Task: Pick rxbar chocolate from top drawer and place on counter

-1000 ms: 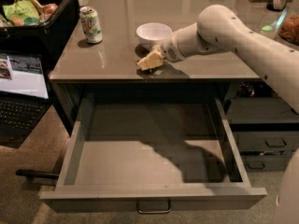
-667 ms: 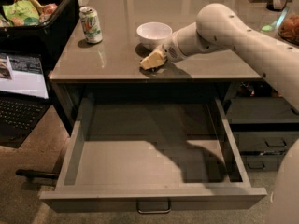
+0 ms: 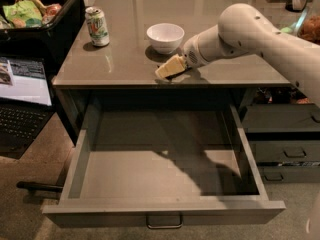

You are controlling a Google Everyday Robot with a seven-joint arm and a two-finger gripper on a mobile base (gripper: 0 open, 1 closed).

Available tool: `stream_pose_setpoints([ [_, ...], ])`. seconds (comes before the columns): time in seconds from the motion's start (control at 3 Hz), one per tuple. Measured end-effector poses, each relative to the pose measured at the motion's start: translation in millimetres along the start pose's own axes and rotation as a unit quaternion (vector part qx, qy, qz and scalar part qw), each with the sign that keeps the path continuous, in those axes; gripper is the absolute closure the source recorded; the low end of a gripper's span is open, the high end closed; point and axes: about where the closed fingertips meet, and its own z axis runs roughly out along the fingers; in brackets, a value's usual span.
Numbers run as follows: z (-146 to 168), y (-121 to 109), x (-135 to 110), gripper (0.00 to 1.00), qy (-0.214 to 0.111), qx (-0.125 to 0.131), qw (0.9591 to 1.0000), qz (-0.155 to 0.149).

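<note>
Grey counter (image 3: 125,59) carries one can (image 3: 97,26) and one bowl (image 3: 165,37), one pincer (image 3: 167,69) low beside it, grip unclear.

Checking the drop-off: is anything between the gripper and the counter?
Nothing visible. The gripper sits low over the counter near its front edge; the bowl stands just behind it, the can farther left. I can't make out the bar.

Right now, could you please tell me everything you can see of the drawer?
The drawer is wide, shallow and plain grey, pulled well out from under the counter. One metal handle sits on its front. Nothing shows inside; a shadow lies on its floor. The gripper is not in it, but low over the counter's front edge.
</note>
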Motion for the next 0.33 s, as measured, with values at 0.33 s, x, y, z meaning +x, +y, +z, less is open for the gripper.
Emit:
stream_pose_setpoints([
  [0.33, -7.4, -0.7, 5.9, 0.00, 0.008, 0.009, 0.9999, 0.007],
])
